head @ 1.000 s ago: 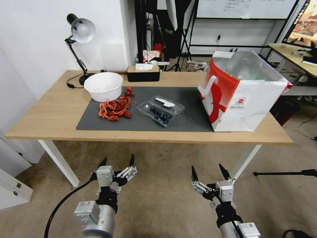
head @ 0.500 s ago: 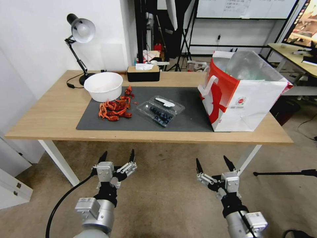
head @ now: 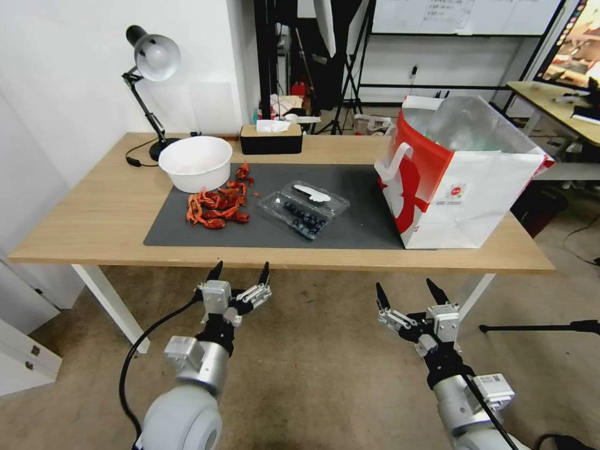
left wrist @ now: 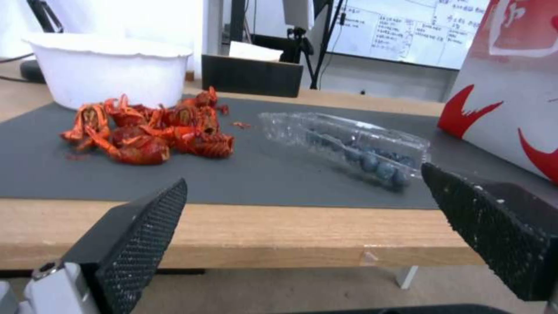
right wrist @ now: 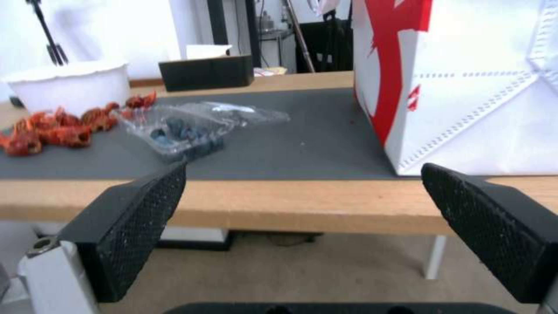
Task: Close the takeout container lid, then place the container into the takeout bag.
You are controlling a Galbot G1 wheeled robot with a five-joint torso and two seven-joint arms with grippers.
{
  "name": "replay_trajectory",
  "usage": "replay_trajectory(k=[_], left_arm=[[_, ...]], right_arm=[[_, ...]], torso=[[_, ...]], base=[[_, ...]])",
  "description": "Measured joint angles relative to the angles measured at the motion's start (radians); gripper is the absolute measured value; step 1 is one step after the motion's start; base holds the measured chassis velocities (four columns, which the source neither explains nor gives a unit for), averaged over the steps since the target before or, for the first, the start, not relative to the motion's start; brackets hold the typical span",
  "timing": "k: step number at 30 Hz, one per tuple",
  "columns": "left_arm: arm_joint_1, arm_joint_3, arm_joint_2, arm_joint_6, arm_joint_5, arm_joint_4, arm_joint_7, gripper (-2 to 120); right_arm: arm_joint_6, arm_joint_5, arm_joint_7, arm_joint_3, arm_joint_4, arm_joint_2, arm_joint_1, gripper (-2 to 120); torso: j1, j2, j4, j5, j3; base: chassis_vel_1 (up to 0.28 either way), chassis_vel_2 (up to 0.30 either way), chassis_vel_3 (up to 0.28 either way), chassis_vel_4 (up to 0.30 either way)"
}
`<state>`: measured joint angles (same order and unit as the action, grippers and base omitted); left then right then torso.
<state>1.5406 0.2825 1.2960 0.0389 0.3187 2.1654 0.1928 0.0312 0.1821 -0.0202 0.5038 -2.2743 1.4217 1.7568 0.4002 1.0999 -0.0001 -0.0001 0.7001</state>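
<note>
Right now, from the head camera, I see both of my arms held low in front of the table's near edge, above the carpeted floor: my left gripper (head: 240, 272) has its fingers spread apart and holds nothing, and my right gripper (head: 407, 292) is likewise spread wide and empty. On the table (head: 94, 212) a dark mat (head: 362, 206) carries the takeout container (head: 298, 217), lying open near the mat's middle with blueberries in its near half, and the lid (head: 315, 195) folded back flat on the far side, its white oval label facing up. To the container's left lies a heap of red crayfish (head: 215, 205), with a white bowl (head: 195, 163) just behind them. To its right stands the takeout bag (head: 459, 175), upright and open at the top, silvery lining showing. Through the left wrist camera, I look between two spread black fingers (left wrist: 137, 233) at the container (left wrist: 360, 148) on the mat, crayfish (left wrist: 151, 131) and bowl (left wrist: 107, 67) beyond, the bag's red-and-white wall (left wrist: 512, 87) alongside. Through the right wrist camera, again between parted fingers (right wrist: 130, 222), the open container (right wrist: 186, 131) sits well apart from the bag (right wrist: 465, 96).
</note>
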Motion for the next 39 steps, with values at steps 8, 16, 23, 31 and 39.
replay_trajectory(k=[8,16,23,31,39], left_arm=[[-0.014,-0.007,0.000,-0.005,0.008,-0.028,-0.006,100],[-0.033,-0.013,0.015,0.000,0.014,-0.051,-0.003,100],[-0.016,-0.007,0.019,-0.006,0.006,-0.054,-0.003,100],[0.001,0.009,0.019,-0.006,0.003,-0.045,-0.004,100],[0.015,0.012,0.024,-0.012,-0.004,-0.040,-0.005,100]], right_arm=[[0.065,0.082,0.027,-0.012,0.064,-0.050,-0.135,100],[0.085,0.172,0.061,-0.083,0.192,-0.120,-0.295,100],[0.146,0.139,0.141,-0.166,0.260,-0.134,-0.437,100],[0.283,0.081,0.225,-0.280,0.328,-0.134,-0.631,100],[0.401,-0.007,0.233,-0.337,0.370,-0.145,-0.705,100]], torso=[[0.000,0.000,0.0004,0.0002,0.000],[0.000,0.000,0.0001,0.0000,0.000],[0.000,0.000,0.0001,-0.0001,0.000],[0.000,0.000,0.0002,0.0000,0.000],[0.000,0.000,0.0001,0.0000,0.000]], base=[[0.000,0.000,0.000,0.000],[0.000,0.000,0.000,0.000],[0.000,0.000,0.000,0.000],[0.000,0.000,0.000,0.000],[0.000,0.000,0.000,0.000]])
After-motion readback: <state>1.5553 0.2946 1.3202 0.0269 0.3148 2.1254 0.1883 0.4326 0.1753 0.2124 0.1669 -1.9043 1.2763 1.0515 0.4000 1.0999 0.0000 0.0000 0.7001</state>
